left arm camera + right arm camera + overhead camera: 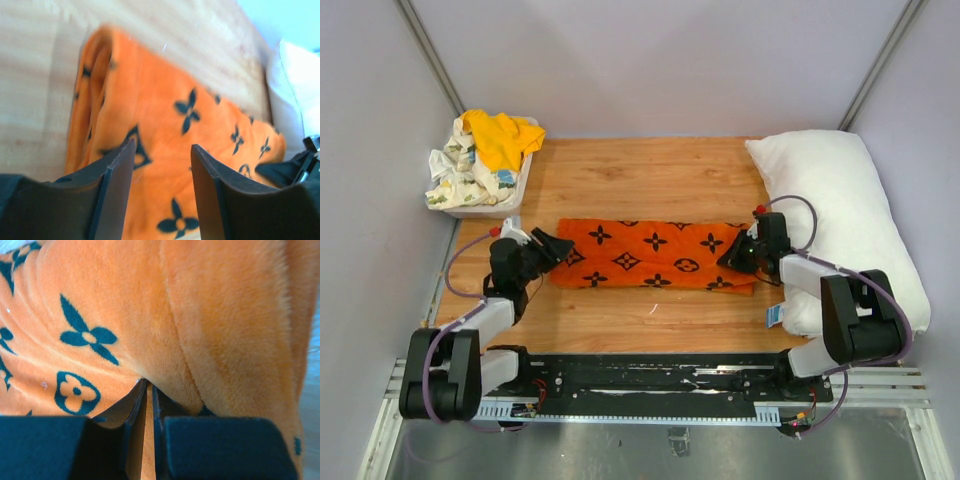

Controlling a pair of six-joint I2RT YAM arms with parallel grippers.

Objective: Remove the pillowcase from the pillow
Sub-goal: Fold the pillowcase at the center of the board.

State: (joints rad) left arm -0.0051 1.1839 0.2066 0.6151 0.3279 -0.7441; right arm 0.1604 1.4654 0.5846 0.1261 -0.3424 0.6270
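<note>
The orange pillowcase (650, 255) with black motifs lies folded flat across the middle of the wooden table, off the pillow. The plain white pillow (840, 210) lies bare along the right side, a small blue tag (774, 317) at its near edge. My left gripper (555, 248) hovers at the pillowcase's left end. In the left wrist view it (163, 145) stands open over the orange fabric (165, 110), with nothing between the fingers. At the pillowcase's right end my right gripper (735, 258) is shut on it. The right wrist view shows a thin fold of the pillowcase (125, 315) pinched in that gripper (147, 385).
A white bin (490, 210) at the back left corner holds a yellow cloth (500, 135) and a white floral-print cloth (455, 175). Grey walls close in the table on the left, back and right. The black rail with the arm bases runs along the near edge.
</note>
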